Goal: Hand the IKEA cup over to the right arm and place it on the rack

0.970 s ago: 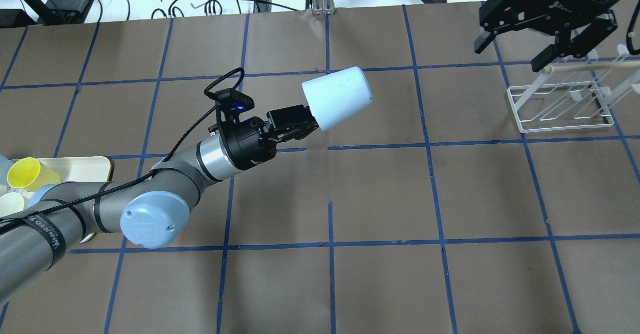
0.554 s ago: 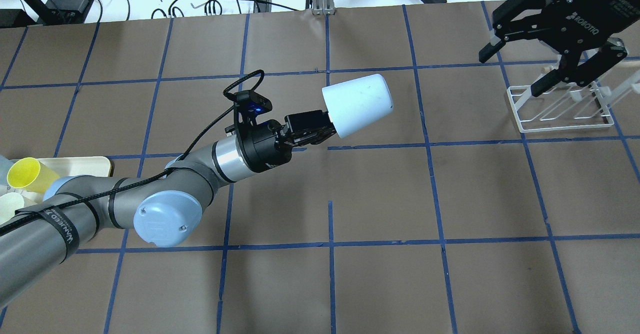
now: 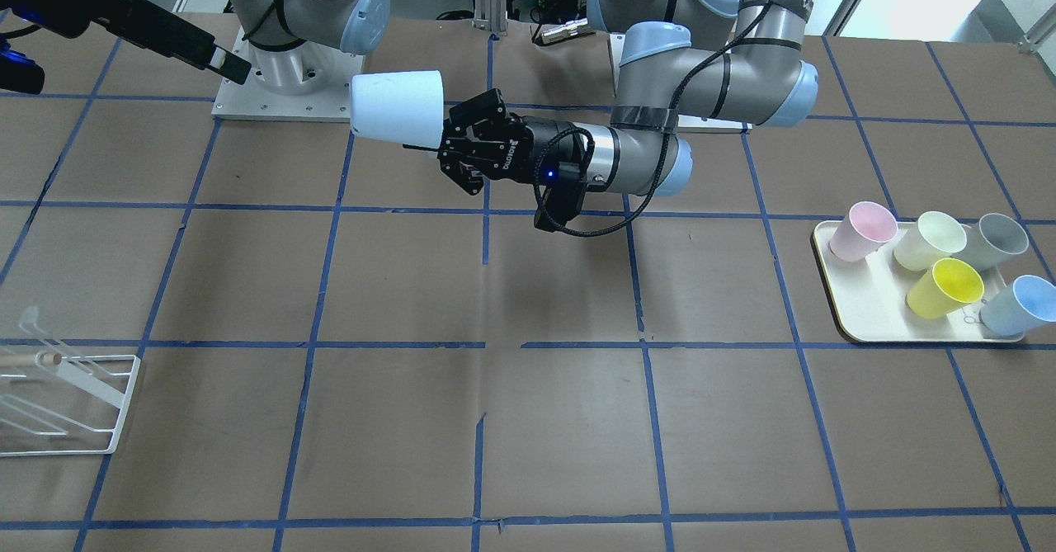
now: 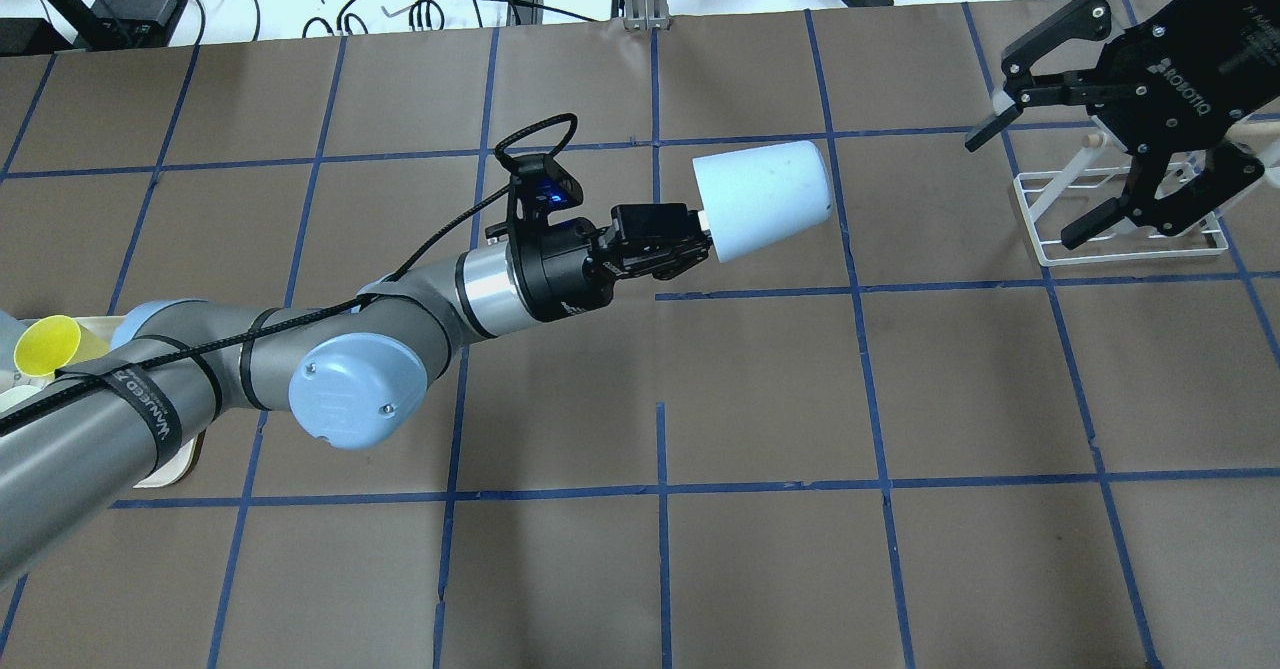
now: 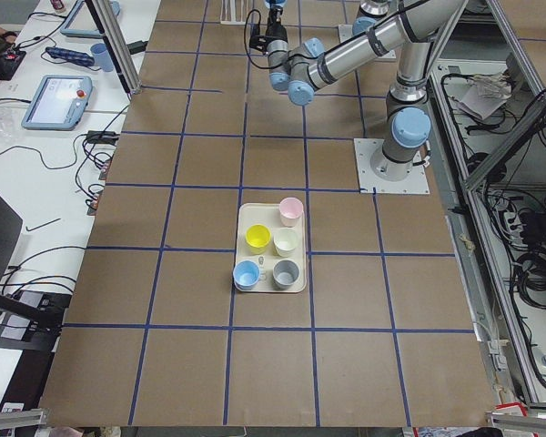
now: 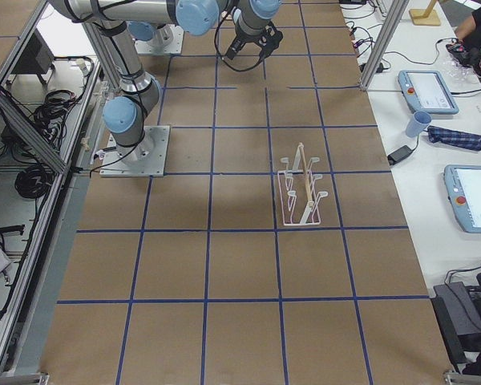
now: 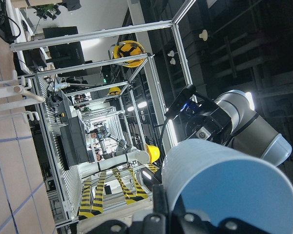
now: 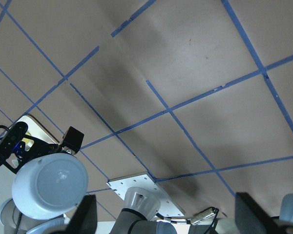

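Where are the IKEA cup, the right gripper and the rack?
IKEA cup (image 4: 762, 199): overhead exterior view, its side wall.
right gripper (image 4: 1022, 190): overhead exterior view, between its fingertips.
rack (image 3: 82, 384): exterior front-facing view, slanted white strut.

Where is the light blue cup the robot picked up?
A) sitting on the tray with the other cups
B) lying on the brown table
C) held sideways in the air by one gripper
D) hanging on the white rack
C: the left gripper is shut on the open end of the IKEA cup and holds it sideways above the table, while the right gripper is open and apart from it.
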Controlling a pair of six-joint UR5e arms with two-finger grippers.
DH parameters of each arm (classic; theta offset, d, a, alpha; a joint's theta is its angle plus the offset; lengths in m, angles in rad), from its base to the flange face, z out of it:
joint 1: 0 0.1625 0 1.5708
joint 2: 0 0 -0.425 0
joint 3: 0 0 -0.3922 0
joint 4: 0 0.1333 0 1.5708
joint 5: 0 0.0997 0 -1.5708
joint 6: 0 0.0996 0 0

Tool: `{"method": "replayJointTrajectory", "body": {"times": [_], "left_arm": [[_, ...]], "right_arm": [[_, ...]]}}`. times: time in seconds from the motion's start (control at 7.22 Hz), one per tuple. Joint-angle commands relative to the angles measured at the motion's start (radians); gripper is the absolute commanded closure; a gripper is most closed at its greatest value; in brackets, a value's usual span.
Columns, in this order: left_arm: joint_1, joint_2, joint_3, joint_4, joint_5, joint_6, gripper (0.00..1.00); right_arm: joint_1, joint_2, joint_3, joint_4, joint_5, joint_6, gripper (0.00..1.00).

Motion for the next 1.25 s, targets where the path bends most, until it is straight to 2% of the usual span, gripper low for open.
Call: {"method": "replayJointTrajectory", "body": {"times": [0.0, 0.42, 0.55, 0.69, 1.11], "left_arm": [[-0.008, 0.01, 0.071, -0.109, -0.001, 0.0, 1.0], [-0.021, 0.019, 0.076, -0.118, -0.001, -0.001, 1.0], [-0.021, 0.017, 0.076, -0.118, -0.001, -0.001, 1.0], [-0.023, 0.017, 0.076, -0.118, -0.001, -0.001, 1.0], [-0.025, 0.017, 0.077, -0.119, -0.001, 0.0, 1.0]], "right_arm": [[0.004, 0.033, 0.005, 0.023, 0.061, 0.227, 0.0], [0.005, 0.128, -0.013, 0.043, 0.237, 0.384, 0.0], [0.005, 0.142, -0.015, 0.052, 0.324, 0.437, 0.0], [0.005, 0.147, -0.013, 0.057, 0.354, 0.45, 0.0], [0.054, 0.135, -0.013, 0.09, 0.359, 0.46, 0.0]]}}
